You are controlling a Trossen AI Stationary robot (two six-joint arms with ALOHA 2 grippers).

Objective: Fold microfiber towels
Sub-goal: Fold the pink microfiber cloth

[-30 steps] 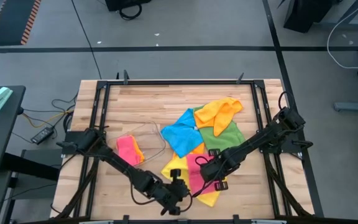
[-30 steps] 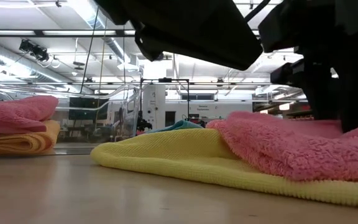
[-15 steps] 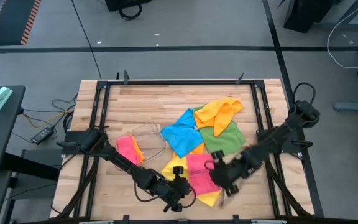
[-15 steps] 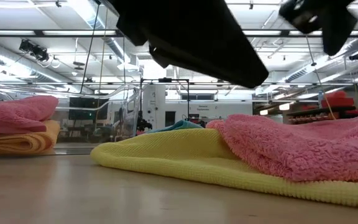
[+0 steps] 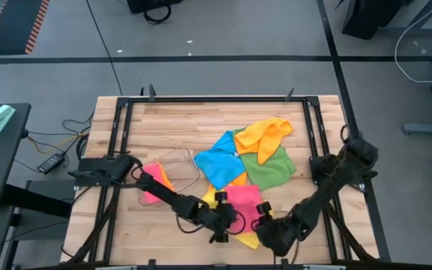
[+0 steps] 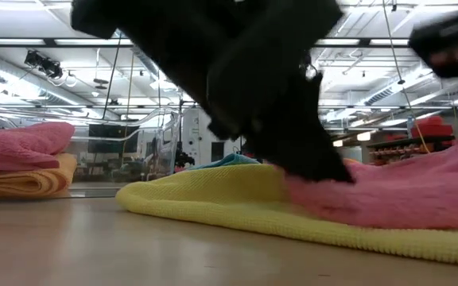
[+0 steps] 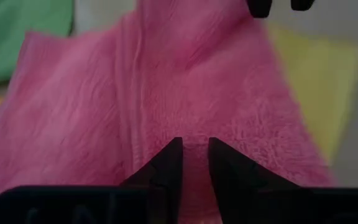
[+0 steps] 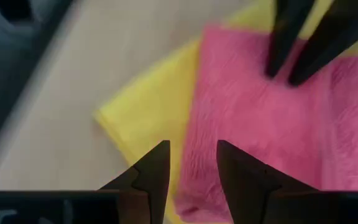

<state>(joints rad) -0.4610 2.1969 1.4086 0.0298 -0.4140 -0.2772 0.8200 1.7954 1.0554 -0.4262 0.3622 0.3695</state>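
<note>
A pink towel [image 5: 242,196] lies spread on a yellow towel [image 5: 210,199] near the table's front. Behind them a blue [image 5: 222,159], a green [image 5: 272,169] and an orange towel [image 5: 265,135] lie overlapped. My left gripper [image 5: 226,220] is down at the pink towel's near left part, fingers a little apart [image 7: 194,149]. My right gripper [image 5: 264,214] hangs open above the pink towel's near edge [image 8: 193,155], where it overlaps the yellow towel [image 8: 145,106]; it touches nothing. My left gripper comes slanting down from the table's left, its fingertips [image 8: 278,65] standing narrowly apart at the pink towel's top face [image 7: 194,112]. Whether they touch the cloth I cannot tell. The towel lies flat on the yellow one.
A folded pink towel on a folded orange one [image 6: 18,159] sits at the left, by a clear tray [image 5: 178,166]. Bare wood stretches along the far edge and the near left. Black frame rails [image 5: 201,98] border the table.
My left gripper has moved from the near edge toward the pink towel and down to it. My right gripper has swung toward the near edge and turned.
</note>
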